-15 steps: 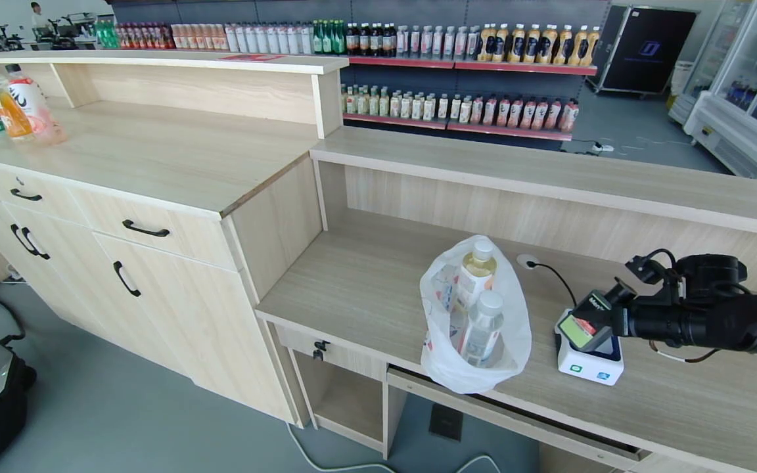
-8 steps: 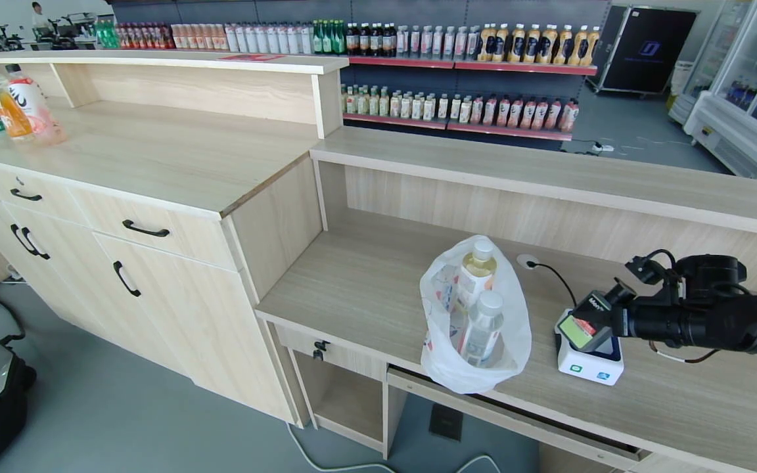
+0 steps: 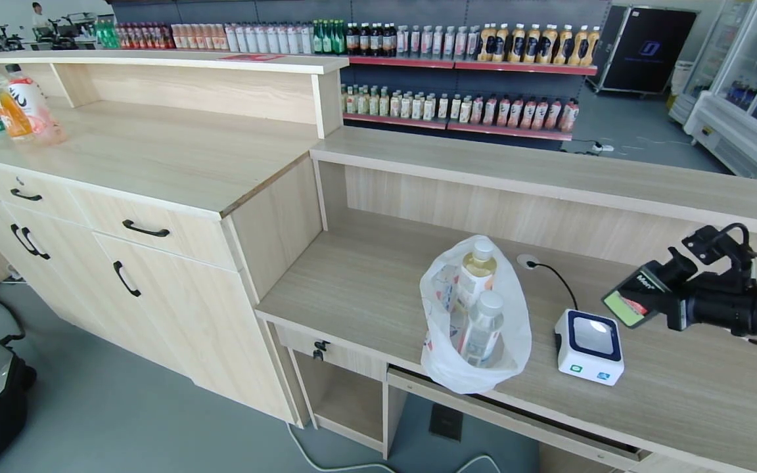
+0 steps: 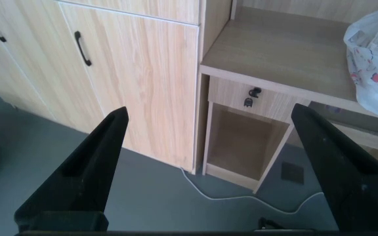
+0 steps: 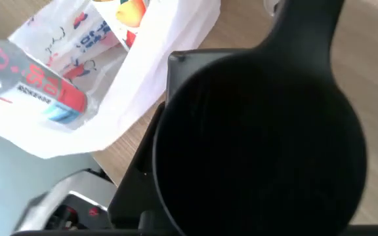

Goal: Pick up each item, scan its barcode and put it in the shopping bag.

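Observation:
The white shopping bag (image 3: 474, 315) stands on the low counter (image 3: 365, 282) with two bottles in it, a yellow-drink one (image 3: 477, 269) and a clear one (image 3: 483, 325). To its right sits the white scanner (image 3: 590, 345), its window uncovered. My right gripper (image 3: 656, 301) is shut on a small dark item with a green and red label (image 3: 631, 301), held above and to the right of the scanner. In the right wrist view the dark item (image 5: 261, 144) hides the fingers; the bag (image 5: 143, 85) lies behind it. My left gripper (image 4: 209, 115) hangs open over the floor by the cabinet.
A black cable (image 3: 552, 276) runs from a counter hole to the scanner. A raised ledge (image 3: 549, 171) backs the low counter. Three bottles (image 3: 7, 98) stand on the higher counter at far left. Drink shelves (image 3: 457, 43) fill the background.
My right gripper has lifted the dark item up and to the right, off the scanner, whose window now shows. The bag and its bottles have not moved.

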{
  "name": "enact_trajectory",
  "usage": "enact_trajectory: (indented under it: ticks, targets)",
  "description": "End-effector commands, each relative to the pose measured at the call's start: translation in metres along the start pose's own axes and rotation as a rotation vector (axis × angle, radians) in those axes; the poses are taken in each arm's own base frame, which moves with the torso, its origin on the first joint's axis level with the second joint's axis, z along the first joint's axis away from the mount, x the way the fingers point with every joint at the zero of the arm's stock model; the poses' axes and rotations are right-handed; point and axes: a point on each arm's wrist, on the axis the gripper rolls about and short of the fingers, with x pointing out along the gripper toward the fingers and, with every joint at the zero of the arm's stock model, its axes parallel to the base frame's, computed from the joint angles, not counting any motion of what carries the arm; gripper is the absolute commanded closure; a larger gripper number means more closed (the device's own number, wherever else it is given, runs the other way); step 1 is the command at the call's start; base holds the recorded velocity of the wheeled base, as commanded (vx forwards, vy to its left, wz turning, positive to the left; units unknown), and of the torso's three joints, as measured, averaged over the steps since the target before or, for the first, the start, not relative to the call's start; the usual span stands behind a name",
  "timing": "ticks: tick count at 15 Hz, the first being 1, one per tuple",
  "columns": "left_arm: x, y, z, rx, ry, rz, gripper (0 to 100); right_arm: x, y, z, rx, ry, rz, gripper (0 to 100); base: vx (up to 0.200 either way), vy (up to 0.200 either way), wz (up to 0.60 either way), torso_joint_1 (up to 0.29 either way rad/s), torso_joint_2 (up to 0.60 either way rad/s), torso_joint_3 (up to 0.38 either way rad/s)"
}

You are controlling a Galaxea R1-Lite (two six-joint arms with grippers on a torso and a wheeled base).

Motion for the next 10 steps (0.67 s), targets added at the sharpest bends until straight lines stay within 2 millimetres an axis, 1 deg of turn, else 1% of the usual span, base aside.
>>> enact_trajectory:
  ticks: [1, 2, 3, 6, 7, 9, 10]
  targets:
    - [0.000, 0.000, 0.000, 0.000, -0.001, 0.001, 0, -0.060, 0.014, 0.016, -0.201, -0.027, -0.106, 100, 0.000, 0.000, 0.00, 0.000, 0.00, 0.000]
    - [0.000, 0.000, 0.000, 0.000, -0.001, 0.001, 0, -0.063, 0.017, 0.018, -0.237, -0.032, -0.102, 100, 0.000, 0.000, 0.00, 0.000, 0.00, 0.000]
    - [0.000, 0.000, 0.000, 0.000, -0.001, 0.001, 0, -0.063, 0.019, 0.019, -0.252, -0.038, -0.094, 100, 0.000, 0.000, 0.60, 0.002, 0.01, -0.002]
    - [0.000, 0.000, 0.000, 0.000, -0.001, 0.001, 0, -0.052, 0.023, 0.022, -0.287, -0.060, -0.057, 100, 0.000, 0.000, 0.60, -0.001, 0.00, 0.002]
    - [0.000, 0.000, 0.000, 0.000, -0.001, 0.001, 0, -0.038, 0.025, 0.017, -0.280, -0.054, -0.012, 100, 0.000, 0.000, 0.00, 0.000, 0.00, 0.000]
    - [0.000, 0.000, 0.000, 0.000, -0.001, 0.001, 0, -0.023, 0.027, 0.008, -0.259, -0.057, 0.050, 100, 0.000, 0.000, 0.00, 0.000, 0.00, 0.000]
    - [0.000, 0.000, 0.000, 0.000, -0.001, 0.001, 0, -0.012, 0.029, -0.002, -0.236, -0.054, 0.113, 100, 0.000, 0.000, 0.00, 0.000, 0.00, 0.000]
